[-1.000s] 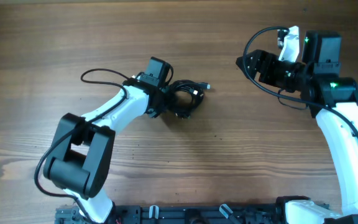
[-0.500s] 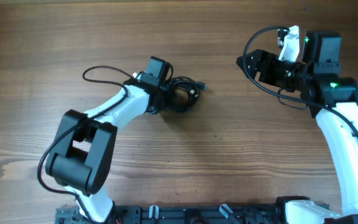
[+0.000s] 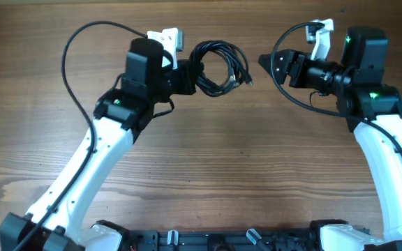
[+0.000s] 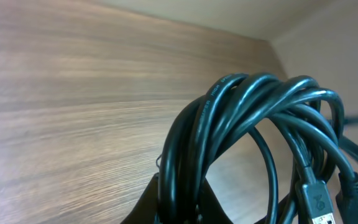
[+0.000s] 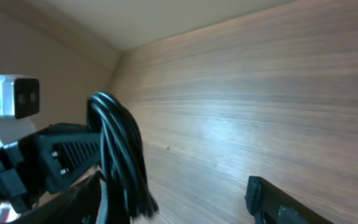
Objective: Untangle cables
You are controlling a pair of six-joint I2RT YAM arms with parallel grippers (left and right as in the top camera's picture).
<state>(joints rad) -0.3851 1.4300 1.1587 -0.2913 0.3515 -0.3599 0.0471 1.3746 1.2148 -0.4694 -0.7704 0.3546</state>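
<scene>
The cables [image 3: 237, 61] are a black coiled bundle held up off the wooden table, toward the back centre. My left gripper [image 3: 190, 74] is shut on the left side of the coil. In the left wrist view the thick loops [image 4: 247, 106] rise from between my fingers [image 4: 182, 208], and a plug end [image 4: 316, 199] hangs at the lower right. My right gripper [image 3: 266, 67] stands open just right of the bundle, facing it, with nothing between its fingers. Its wrist view shows the bundle [image 5: 120, 149] ahead on the left, outside the open jaws [image 5: 173, 202].
Bare wooden table [image 3: 208, 160] lies below both arms. The left arm's own thick wire [image 3: 72, 63] arcs out to the back left, and the right arm's wire [image 3: 285, 87] loops beneath its wrist. The arm bases stand along the front edge [image 3: 208, 240].
My left gripper shut on the bundle, then lifted it off the table and carried it back and right. My right gripper turned slightly toward it and its jaws narrowed a little.
</scene>
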